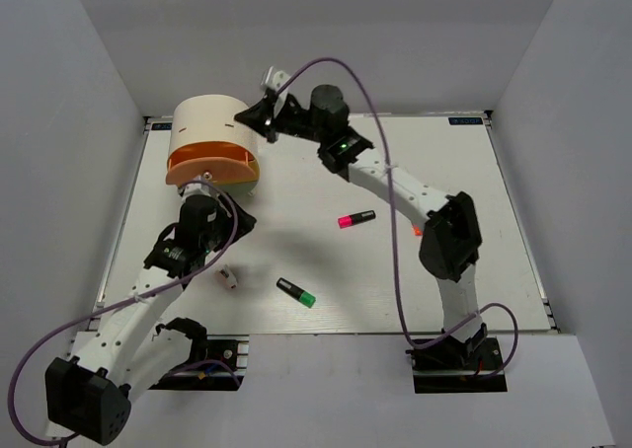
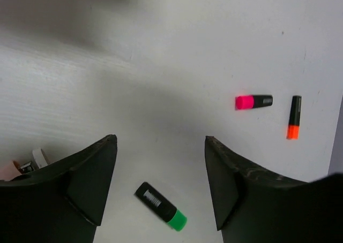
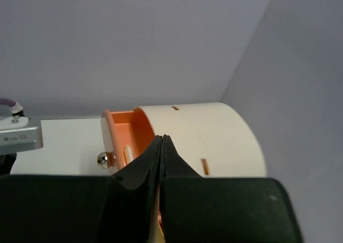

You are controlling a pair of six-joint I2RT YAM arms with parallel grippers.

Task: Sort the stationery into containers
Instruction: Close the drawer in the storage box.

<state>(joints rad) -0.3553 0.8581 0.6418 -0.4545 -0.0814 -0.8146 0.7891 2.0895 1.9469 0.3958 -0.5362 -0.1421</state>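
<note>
OK, watch the drum (image 1: pixel 209 122): both arms crowd its open orange drawer (image 3: pixel 122 129), so a nudge could shove it.
Right pincer (image 3: pixel 162 140) clenched, nothing seen in it, tips by the drawer; contact unclear. Left pincer (image 2: pixel 159 141) wide apart, empty, above the surface (image 2: pixel 161 66). Pink highlighter (image 2: pixel 253 101), orange highlighter (image 2: pixel 293 117), green highlighter (image 2: pixel 161 206) and eraser (image 1: pixel 228 279) lie loose there.
</note>
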